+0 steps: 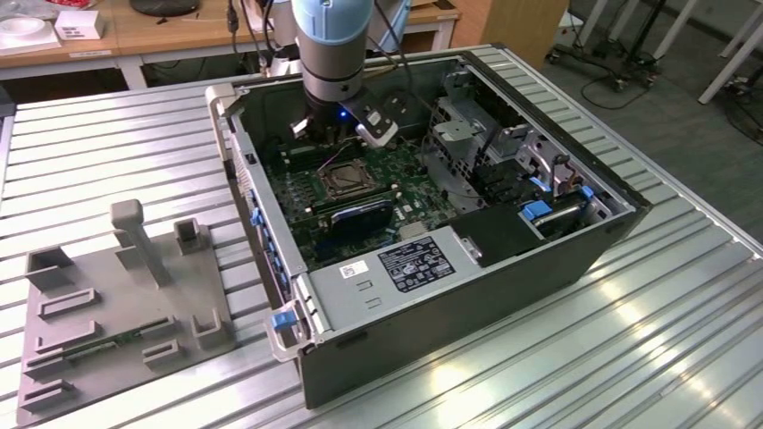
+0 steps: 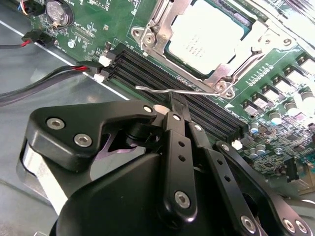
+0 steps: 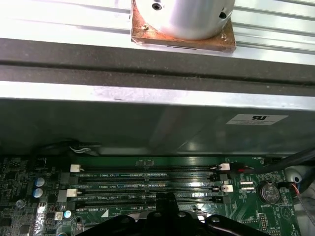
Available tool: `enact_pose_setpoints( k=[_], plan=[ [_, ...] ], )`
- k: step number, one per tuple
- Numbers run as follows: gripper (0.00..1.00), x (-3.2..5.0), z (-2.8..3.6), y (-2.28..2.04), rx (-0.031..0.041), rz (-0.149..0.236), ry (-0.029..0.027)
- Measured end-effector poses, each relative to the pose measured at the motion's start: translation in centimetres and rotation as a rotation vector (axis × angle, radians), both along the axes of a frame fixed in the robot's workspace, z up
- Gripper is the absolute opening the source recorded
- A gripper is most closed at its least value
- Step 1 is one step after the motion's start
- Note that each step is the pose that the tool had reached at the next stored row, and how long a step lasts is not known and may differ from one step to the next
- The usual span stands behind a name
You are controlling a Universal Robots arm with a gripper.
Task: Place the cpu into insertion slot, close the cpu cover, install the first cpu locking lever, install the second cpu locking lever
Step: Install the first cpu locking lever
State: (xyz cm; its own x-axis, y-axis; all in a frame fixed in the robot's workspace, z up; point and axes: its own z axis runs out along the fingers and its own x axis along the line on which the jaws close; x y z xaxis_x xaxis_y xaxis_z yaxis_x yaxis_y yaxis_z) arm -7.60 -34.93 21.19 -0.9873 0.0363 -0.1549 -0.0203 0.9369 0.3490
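Second wrist view: jaws pinched shut, empty, tips at the thin locking lever point(image 2: 162, 90) mid-frame — cpu point(image 2: 209, 32) seated upper centre, framed by the cpu cover point(image 2: 158, 30). A slip could scrape the memory slots point(image 2: 147, 69).

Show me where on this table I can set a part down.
Bare table slats: the exterior view's upper left, above the grey fixture and beside the computer case; and its lower right, past the case. Inside the case it is crowded, with the arm over the motherboard.
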Motion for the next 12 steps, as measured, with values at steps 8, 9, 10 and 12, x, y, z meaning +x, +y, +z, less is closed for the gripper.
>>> enact_pose_setpoints(
  k=[8,9,10,12],
  plan=[
    [0.11,0.15,-0.37,-0.01,-0.0004,0.0,0.0003],
    [0.11,0.19,-0.4,-0.01,-0.0004,0.0,0.0002],
    [0.11,0.21,-0.43,-0.01,-0.0004,0.0,0.0003],
    [0.11,0.25,-0.49,-0.01,-0.0004,0.0,0.0002]
  ],
)
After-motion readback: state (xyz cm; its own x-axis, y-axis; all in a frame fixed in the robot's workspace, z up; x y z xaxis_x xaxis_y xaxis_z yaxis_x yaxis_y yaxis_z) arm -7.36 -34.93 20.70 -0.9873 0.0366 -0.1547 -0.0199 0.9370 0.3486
